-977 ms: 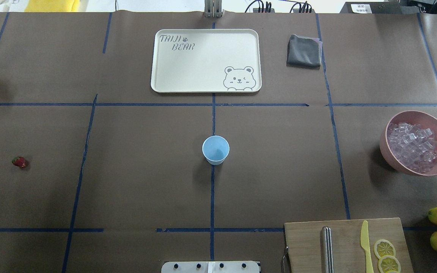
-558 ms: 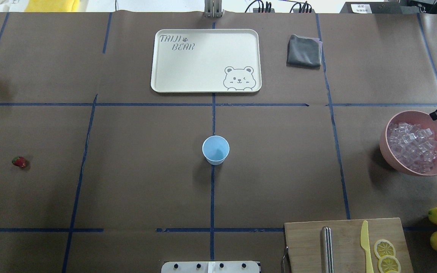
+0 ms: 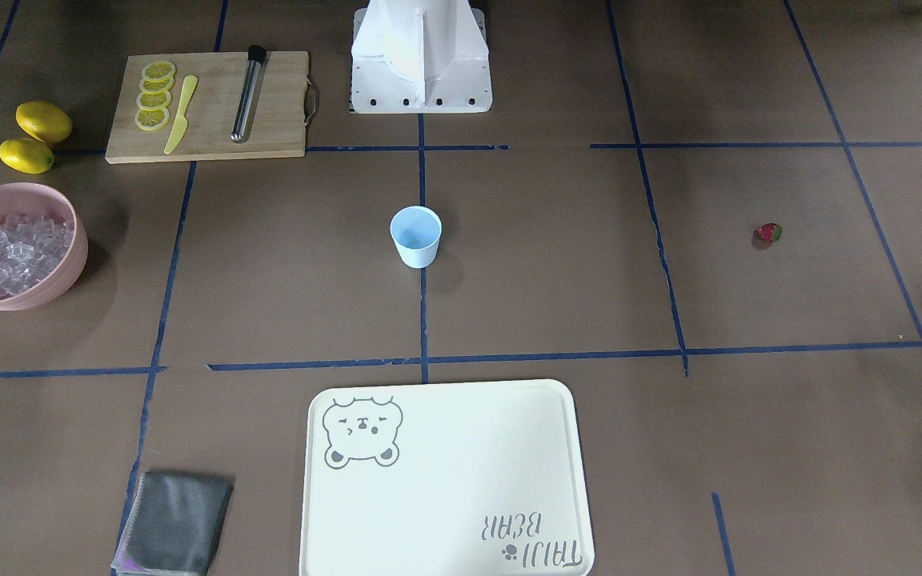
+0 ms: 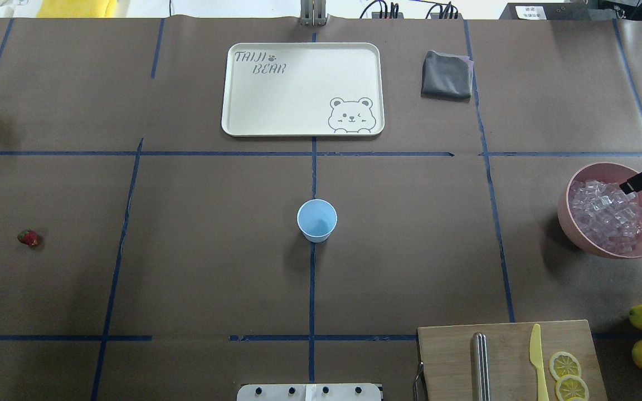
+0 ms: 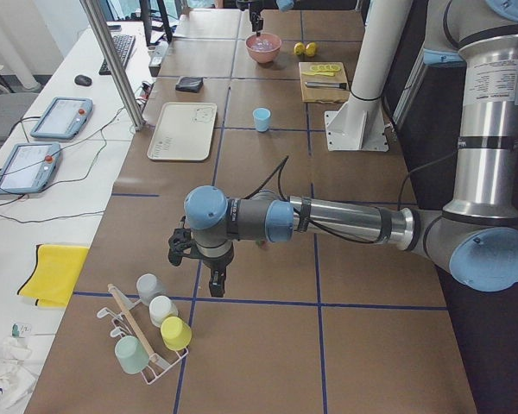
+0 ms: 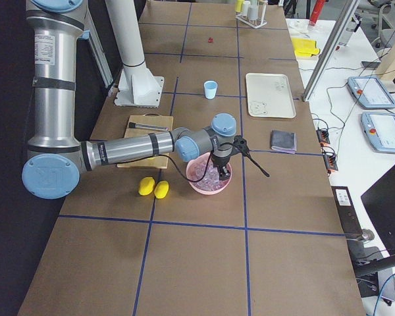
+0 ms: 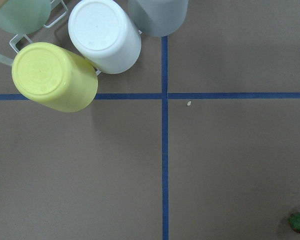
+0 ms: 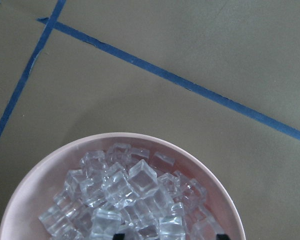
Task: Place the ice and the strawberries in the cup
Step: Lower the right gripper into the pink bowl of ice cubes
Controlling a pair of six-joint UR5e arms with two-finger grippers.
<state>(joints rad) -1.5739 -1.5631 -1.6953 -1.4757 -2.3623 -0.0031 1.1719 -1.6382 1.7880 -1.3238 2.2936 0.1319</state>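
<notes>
Left gripper [image 5: 197, 266] hangs above the table's left end; finger state cannot be determined. The strawberry [image 4: 29, 238] lies at left. The cup [image 4: 316, 220] stands upright at centre. Right gripper [image 8: 170, 235], fingers spread, hangs over the ice [image 4: 605, 214] in the pink bowl [image 4: 574, 234] at right.

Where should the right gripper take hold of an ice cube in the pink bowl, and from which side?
Probably a cube atop the ice heap, near the middle of the pink bowl, gripped across two opposite flat faces. Come straight down: the bowl's wall blocks a side approach, and the right gripper hangs open above it.
</notes>
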